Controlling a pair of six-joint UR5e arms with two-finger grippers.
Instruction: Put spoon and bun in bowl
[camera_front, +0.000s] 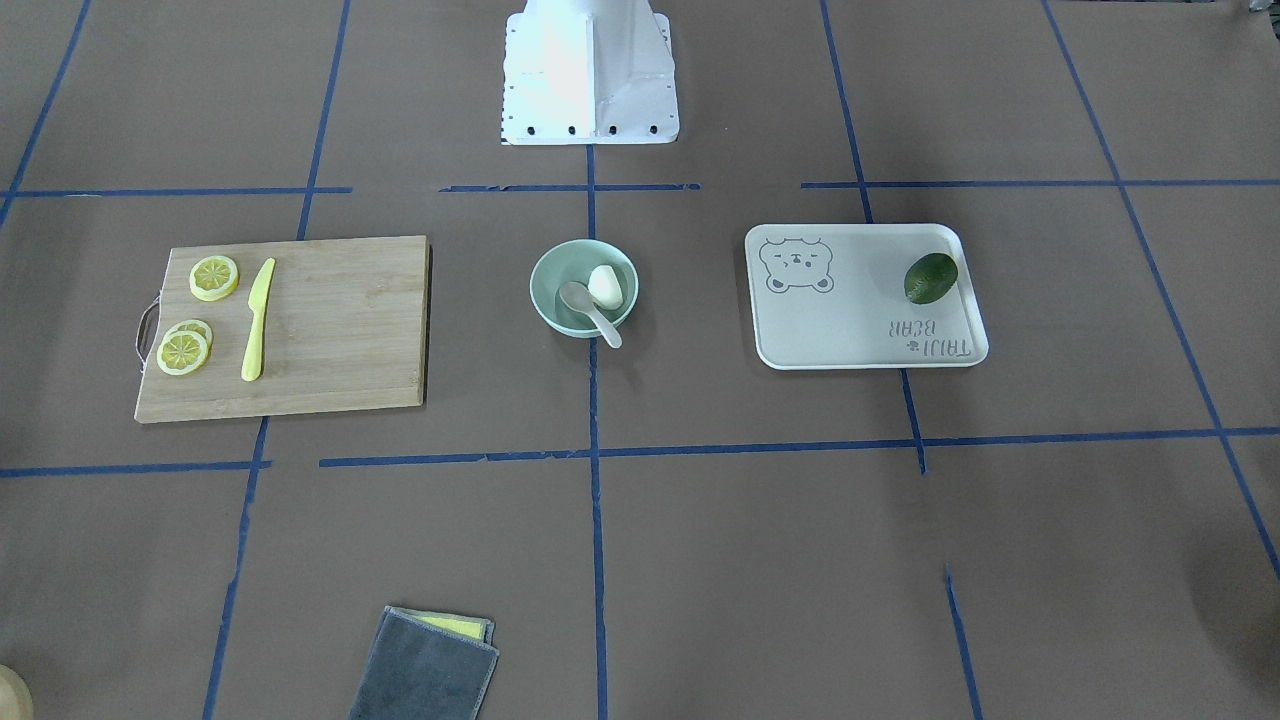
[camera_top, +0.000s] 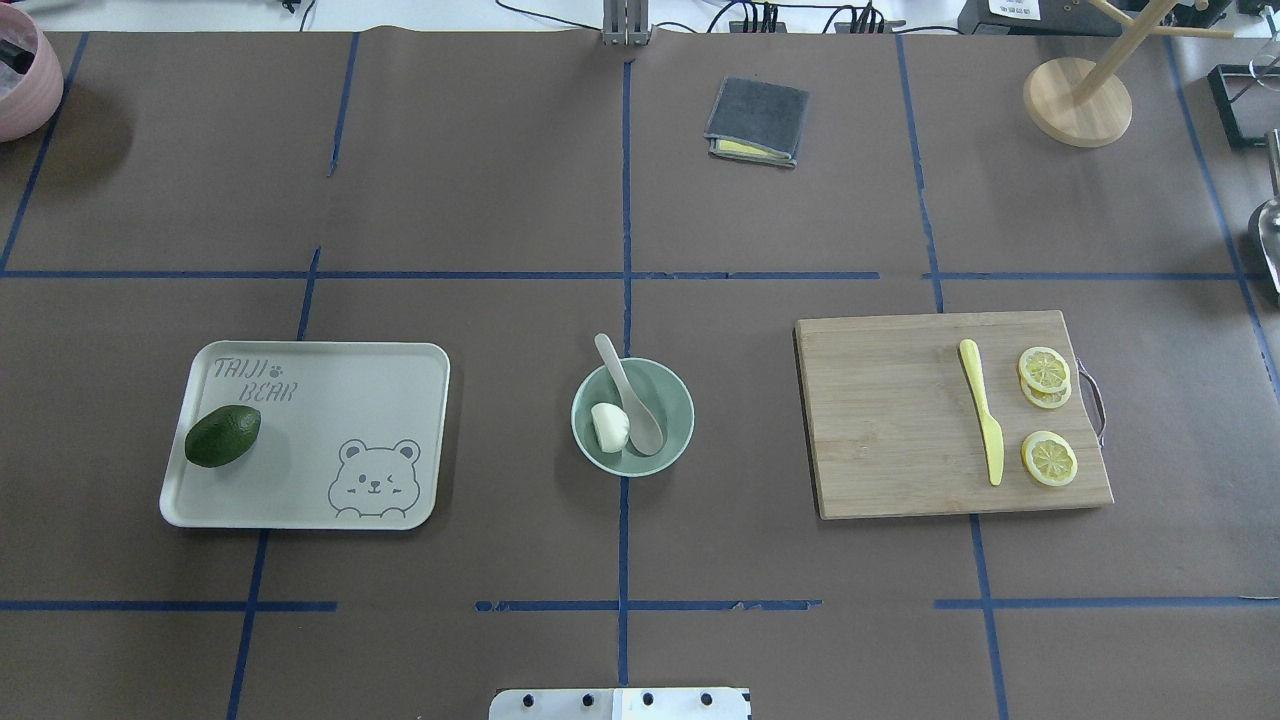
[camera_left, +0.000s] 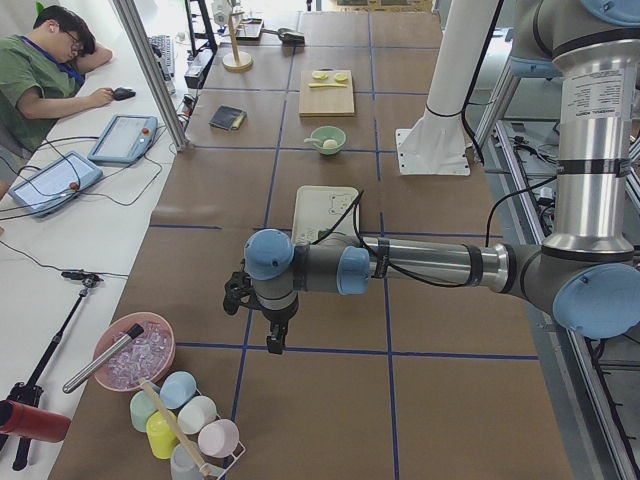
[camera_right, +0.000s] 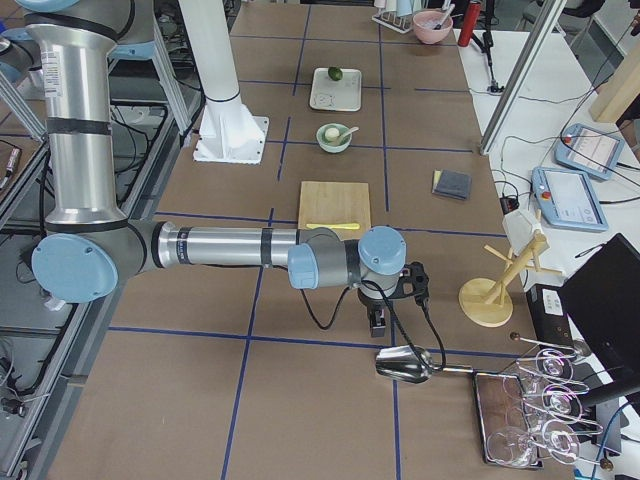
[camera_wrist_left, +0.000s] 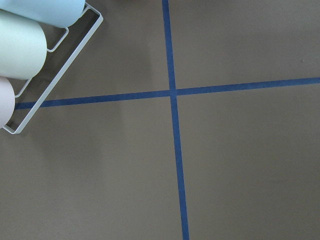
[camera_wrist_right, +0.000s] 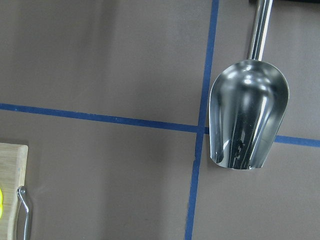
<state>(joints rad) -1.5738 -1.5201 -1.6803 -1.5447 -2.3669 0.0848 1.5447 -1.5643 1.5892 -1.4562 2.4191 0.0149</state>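
Note:
The pale mint-green bowl (camera_top: 668, 385) stands at the table's middle and also shows in the front-facing view (camera_front: 558, 266). The white bun (camera_top: 609, 427) lies inside it. The off-white spoon (camera_top: 630, 395) rests with its scoop in the bowl and its handle over the rim, beside the bun. My left gripper (camera_left: 275, 340) hangs over the table's far left end, far from the bowl. My right gripper (camera_right: 378, 322) hangs over the far right end. Both show only in the side views, so I cannot tell if they are open or shut.
A white tray (camera_top: 400, 400) with a dark green fruit (camera_top: 222, 436) sits left of the bowl. A wooden board (camera_top: 880, 420) with a yellow knife (camera_top: 982, 410) and lemon slices sits right. A grey cloth (camera_top: 757, 120) lies farther out. A metal scoop (camera_wrist_right: 247, 115) lies under the right wrist, a cup rack (camera_wrist_left: 30, 45) under the left.

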